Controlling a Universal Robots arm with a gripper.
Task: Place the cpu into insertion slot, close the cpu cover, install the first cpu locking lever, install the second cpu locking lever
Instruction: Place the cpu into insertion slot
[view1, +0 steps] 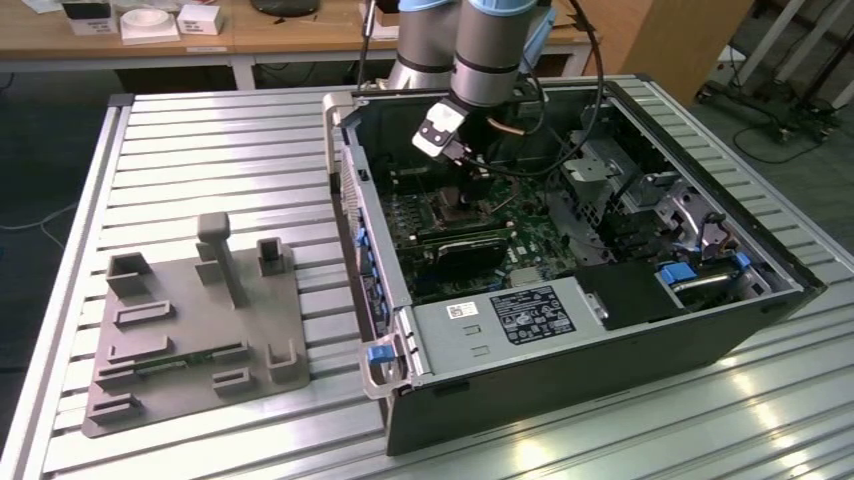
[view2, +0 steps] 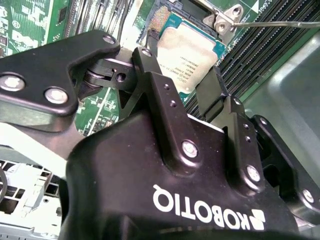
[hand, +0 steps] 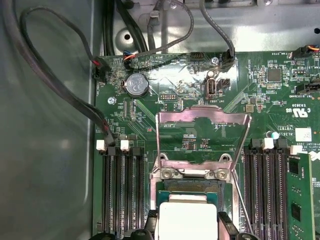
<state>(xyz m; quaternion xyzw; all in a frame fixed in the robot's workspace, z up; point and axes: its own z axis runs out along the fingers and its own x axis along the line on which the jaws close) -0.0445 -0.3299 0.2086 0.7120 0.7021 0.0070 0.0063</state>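
The arm reaches down into an open computer case (view1: 561, 390), which lies on the slatted metal surface (view1: 200, 130) toward its edge at the exterior view's right. A grey plastic fixture (view1: 200, 330) stands on the same surface, near the edge at the exterior view's left, well apart from the case.

The pincer (view1: 463, 195) is low over the green motherboard (hand: 260, 100). In both wrist views it (view2: 177, 70) (hand: 187, 227) is closed on the cpu (view2: 192, 47) (hand: 187, 217): one black finger (view2: 165, 100) presses on each of two opposite sides of the chip, with its pale metallic top facing up. The cpu is just over the socket (hand: 187, 187), and part of the socket's contact field shows beside it. I cannot tell if the chip touches the socket.

The cpu cover (hand: 220, 114) is swung open on its hinge, away from the socket. A thin metal lever (view2: 275, 23) is raised beside the socket. Memory slots (hand: 122, 190) run along both sides.
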